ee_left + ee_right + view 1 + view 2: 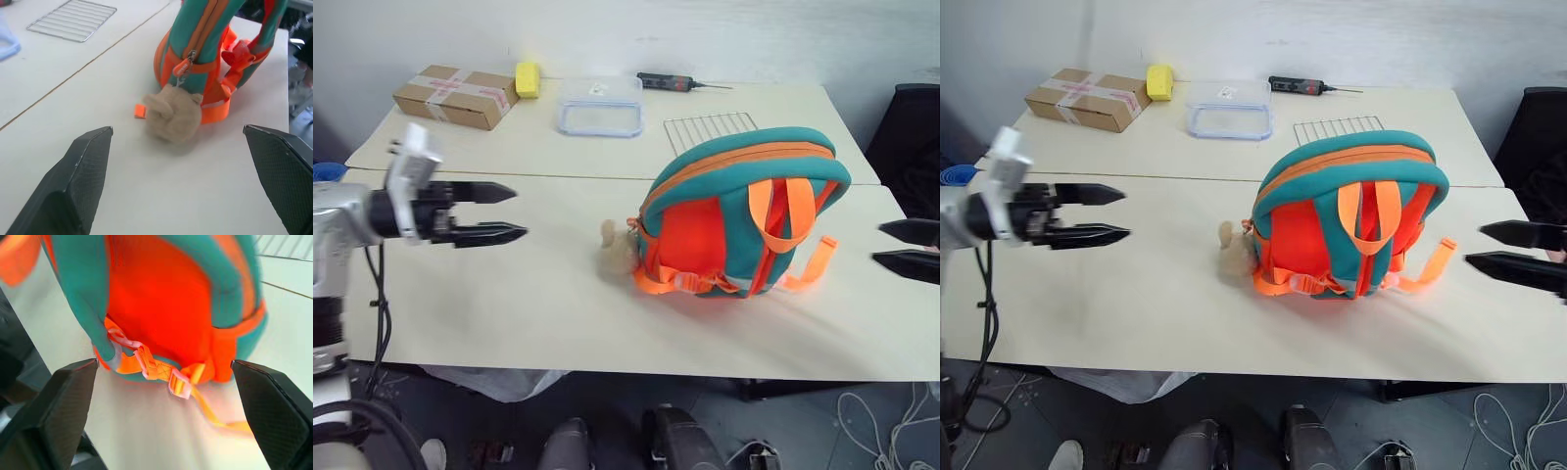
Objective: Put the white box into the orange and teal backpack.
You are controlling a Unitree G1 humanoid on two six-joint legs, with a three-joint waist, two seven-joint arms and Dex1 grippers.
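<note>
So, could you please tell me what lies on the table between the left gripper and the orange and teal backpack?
Bare tabletop, then the beige plush charm beside the backpack, seen in the head views; the left gripper is apart from both.

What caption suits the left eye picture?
Backpack stands on a table between two open grippers, left and right.

Bare table (509, 304) flanks the upright orange and teal backpack (734, 220), whose plush charm (615, 253) blocks its left base
</note>
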